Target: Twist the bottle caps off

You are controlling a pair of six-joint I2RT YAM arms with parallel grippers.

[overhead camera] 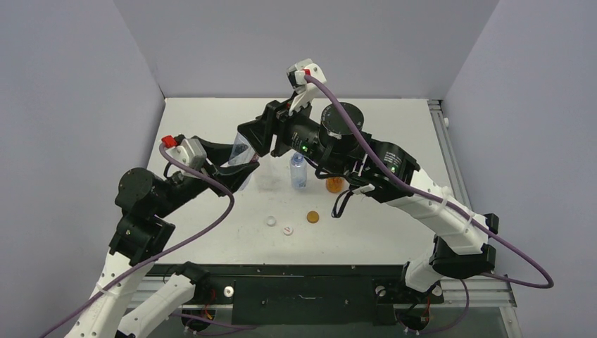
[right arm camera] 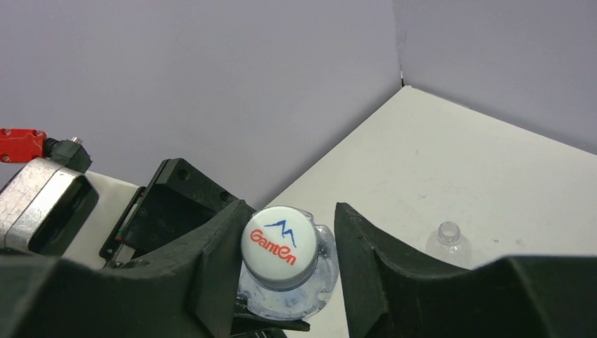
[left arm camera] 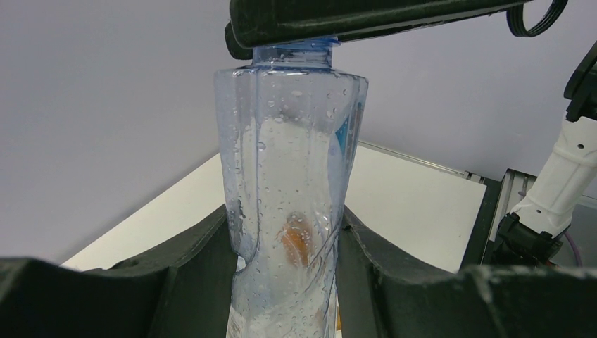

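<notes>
**Last cap on, right gripper [right arm camera: 290, 220] astride it**
Near: 3 caps off on table [overhead camera: 394, 141]: white cap [overhead camera: 272, 220], second white cap [overhead camera: 287, 229], golden-brown cap [overhead camera: 312, 217]. Beyond, left gripper [left arm camera: 285, 236] clamped on body of clear bottle [left arm camera: 288, 169], held off table, long axis tilted up twd R arm. Logo cap [right arm camera: 279, 246] seen end-on btwn R fingers, so wrist approx coaxial w/ bottle; jaws apart, gap on one side, not yet pinching. R arm reaches across centre, elbow high.
</notes>
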